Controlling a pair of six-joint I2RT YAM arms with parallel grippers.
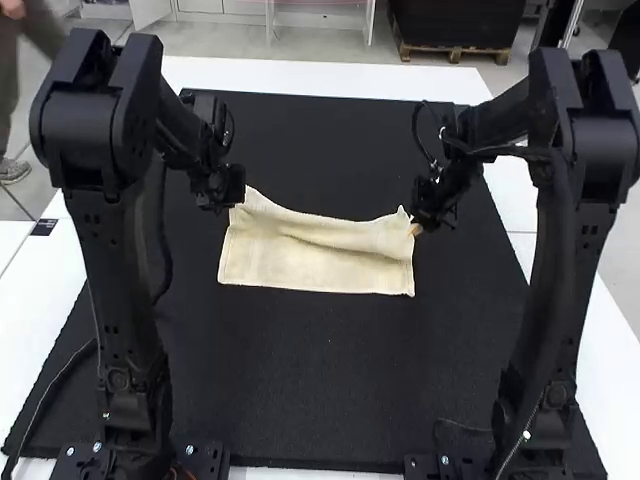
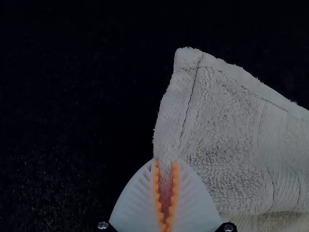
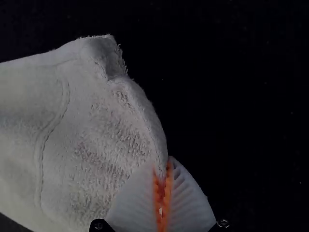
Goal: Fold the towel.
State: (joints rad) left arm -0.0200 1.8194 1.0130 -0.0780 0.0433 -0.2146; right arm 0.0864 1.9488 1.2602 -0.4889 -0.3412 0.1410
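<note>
One high view, two wrist close-ups

Both wrist views cut off part of the pale towel [image 2: 227, 121], its pinched bits hidden between fingers [image 2: 193, 203]. The high view cropped the left arm's base [image 1: 195, 462] and right arm's base [image 1: 447, 467].

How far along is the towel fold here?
Done: both sides are gripped. In hand: the left gripper and right gripper pinch the towel near its far corners. Left: finishing the fold and smoothing, probably, as the far part is rumpled. I can't tell whether a layer is already folded.
</note>
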